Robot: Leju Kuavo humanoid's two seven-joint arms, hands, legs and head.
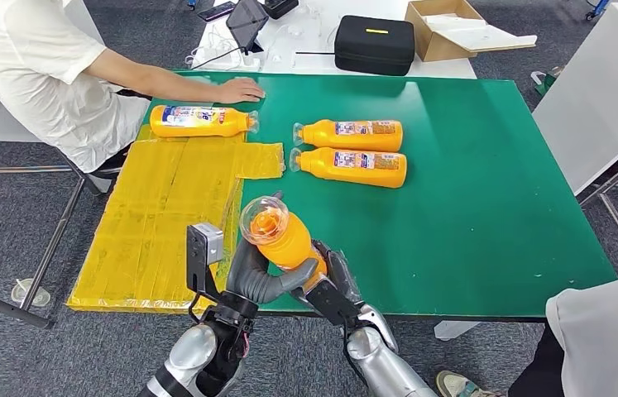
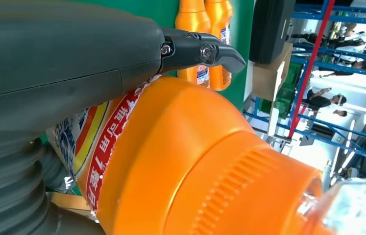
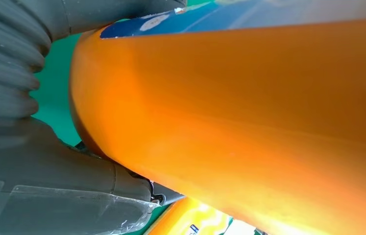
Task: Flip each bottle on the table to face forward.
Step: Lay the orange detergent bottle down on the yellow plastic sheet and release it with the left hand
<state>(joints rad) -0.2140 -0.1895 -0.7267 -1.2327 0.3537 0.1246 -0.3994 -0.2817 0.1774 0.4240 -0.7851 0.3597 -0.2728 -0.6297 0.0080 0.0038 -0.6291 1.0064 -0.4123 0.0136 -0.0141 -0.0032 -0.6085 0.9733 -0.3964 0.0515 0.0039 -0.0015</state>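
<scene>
Both in on it: the left robot hand (image 1: 257, 277) grips the orange detergent bottle (image 1: 282, 236) near its shoulder, the right robot hand (image 1: 332, 285) clasps its base, lifted over the green surface (image 1: 487, 207) near edge. Mid-flip, I'd say; next, rotate label-up and lay beside the single bottle at left.
</scene>
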